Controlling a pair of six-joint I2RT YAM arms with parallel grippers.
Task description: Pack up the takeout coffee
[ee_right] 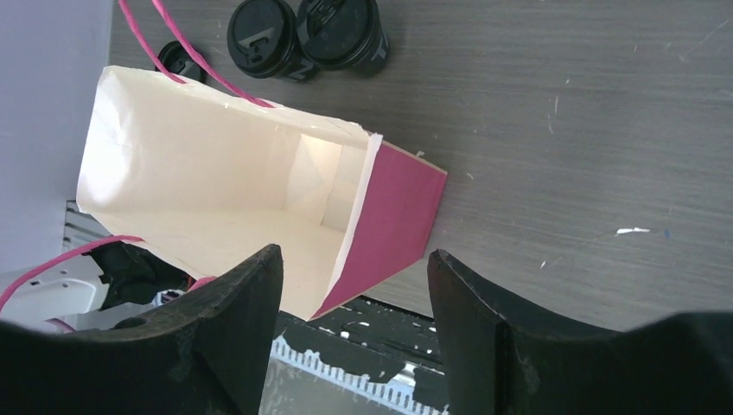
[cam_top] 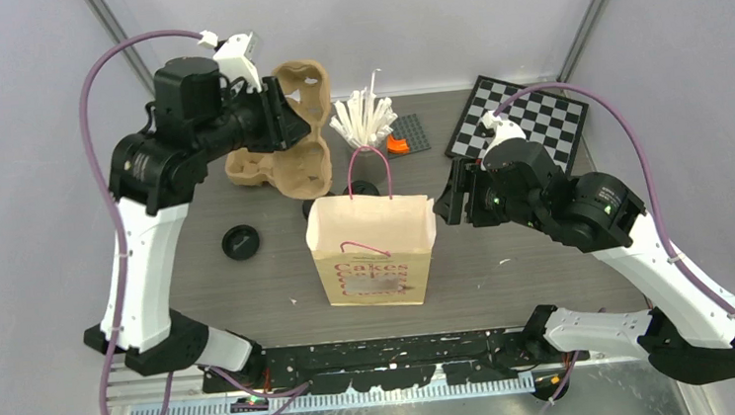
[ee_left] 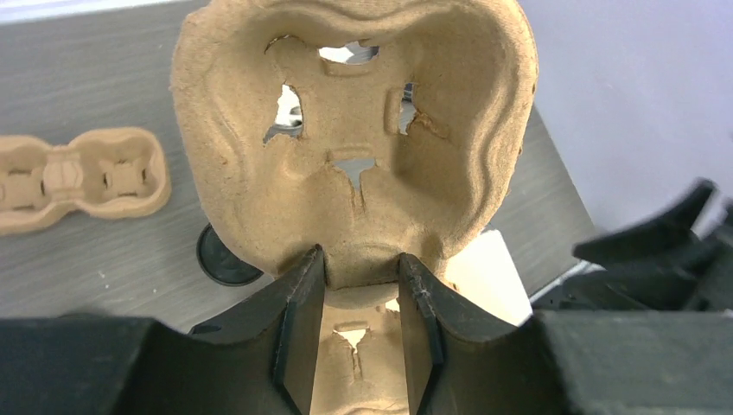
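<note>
Left wrist view: the left gripper is clamped on the middle ridge of a tan pulp tray, one finger on each side. The tray is lifted clear of the table and stood on end, up behind the left side of the paper bag. A second tray lies flat on the table, farther left of the bag. The right gripper hovers just beside the bag's upper right edge, its jaws parted with nothing pinched between them. The bag stands upright with its mouth open and its pink handles up. The first coffee cup and the second coffee cup stand lidded on the table just behind the bag, touching each other and outside it. A black lid lies left of the bag. White sticks stand behind the bag, and a checkerboard lies behind it to the right.
</note>
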